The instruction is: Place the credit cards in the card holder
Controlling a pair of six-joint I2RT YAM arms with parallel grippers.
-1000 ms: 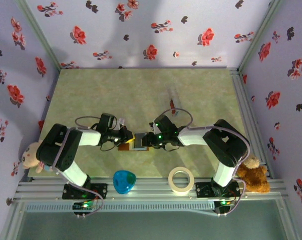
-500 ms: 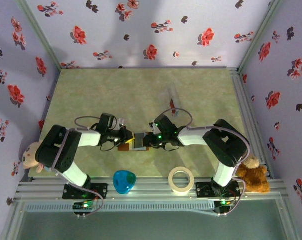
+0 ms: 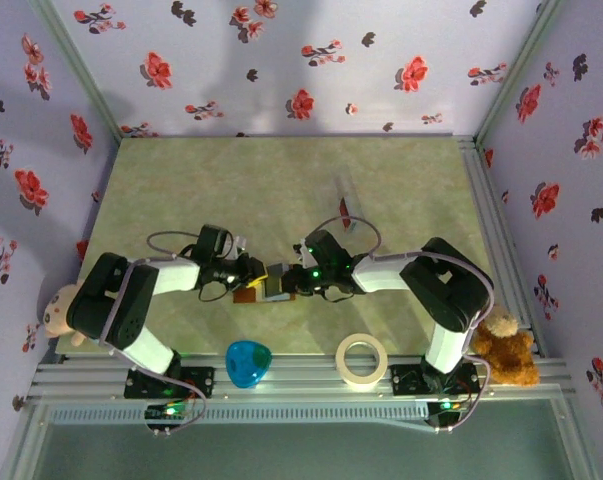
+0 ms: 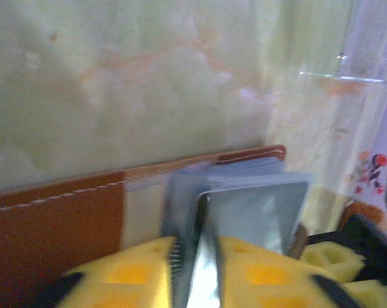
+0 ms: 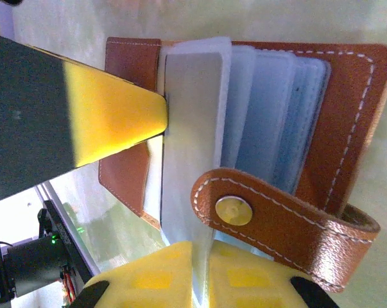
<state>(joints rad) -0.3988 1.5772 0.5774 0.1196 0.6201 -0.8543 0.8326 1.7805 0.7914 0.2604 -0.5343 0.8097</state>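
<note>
The card holder point(image 3: 271, 285) lies open on the surface point(image 3: 281, 180), midway between the two arms, with its snap tab point(image 5: 270, 218) folded across the fanned plastic sleeves. The right pincer point(image 5: 201, 282) is pressed together on the bottom edge of the outermost sleeve point(image 5: 187, 128), lifting that leaf away from the rest. The left pincer point(image 4: 196, 276) comes in from the opposite side with a grey leaf between its yellow fingers point(image 4: 257, 273). A sliver of gap shows beside the leaf, so I cannot tell whether it grips or merely straddles it.

The step in hand looks like parting a sleeve to expose a pocket, so no card is going in yet. A red card point(image 3: 344, 211) stands in the clear stand point(image 3: 347, 188), well apart, farther up the surface.

Next, one pincer probably needs to keep the pocket mouth spread. The other would then fetch a card and line its short edge up squarely with that mouth, because the thin film could buckle.
</note>
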